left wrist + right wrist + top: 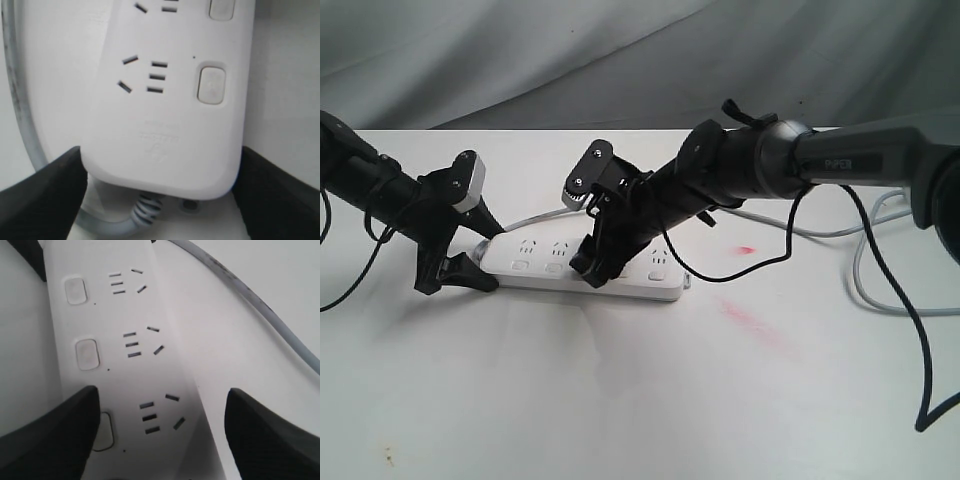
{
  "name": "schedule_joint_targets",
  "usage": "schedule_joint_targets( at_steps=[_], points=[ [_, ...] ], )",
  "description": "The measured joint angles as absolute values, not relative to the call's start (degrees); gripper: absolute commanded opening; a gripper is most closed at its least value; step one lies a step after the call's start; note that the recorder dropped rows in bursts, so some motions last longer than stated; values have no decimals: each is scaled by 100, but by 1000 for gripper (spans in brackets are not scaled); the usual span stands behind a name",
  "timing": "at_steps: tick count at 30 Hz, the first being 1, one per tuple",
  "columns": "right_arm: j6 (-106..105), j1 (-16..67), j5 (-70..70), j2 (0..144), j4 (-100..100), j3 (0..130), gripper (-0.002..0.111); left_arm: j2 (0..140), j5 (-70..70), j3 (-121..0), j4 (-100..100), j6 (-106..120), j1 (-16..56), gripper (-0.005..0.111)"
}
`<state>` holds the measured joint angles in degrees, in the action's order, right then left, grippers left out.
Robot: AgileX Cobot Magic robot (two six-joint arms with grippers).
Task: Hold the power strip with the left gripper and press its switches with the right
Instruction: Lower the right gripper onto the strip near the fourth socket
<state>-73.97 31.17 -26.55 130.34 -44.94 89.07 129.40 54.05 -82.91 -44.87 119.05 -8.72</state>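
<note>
The white power strip [535,254] lies flat on the white table, and its grey cord [534,217] leaves from its left end. My left gripper [478,262] is clamped on the sides of that end. In the left wrist view its black fingers [55,187] press both long sides of the strip [165,110], with a switch [211,85] just beyond. My right gripper [595,270] stands open over the strip's middle. In the right wrist view one of its fingers [55,435] partly covers a switch [105,432]; another switch [87,354] shows beyond on the strip [125,370].
Loose grey cables [865,270] and a black wire [920,340] trail over the table's right side. Red marks [750,322] stain the surface to the right of the strip. A grey cloth backdrop [620,50] hangs behind the table's far edge.
</note>
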Motion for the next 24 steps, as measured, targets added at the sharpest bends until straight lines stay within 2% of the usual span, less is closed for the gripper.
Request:
schedule_joint_targets(
  at_steps=[24],
  points=[
    [-7461, 3065, -2816, 12618, -4119, 8804, 66, 12940, 5405, -8291, -4487, 11905, -872, 65]
  ],
)
